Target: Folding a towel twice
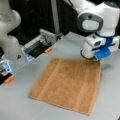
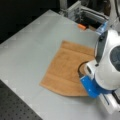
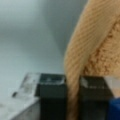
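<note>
Grey bench carries the towel, lying flat and unfolded; a second arm and orange-tipped fixtures stand beyond (clear of it). The pincer is clamped on the towel's corner edge.

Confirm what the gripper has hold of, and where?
The gripper is pinching the towel at its edge near one corner, cloth between both fingers.

Towel corner hidden behind end effector in a front view; wrist view cuts towel off at top and right edges.
</note>
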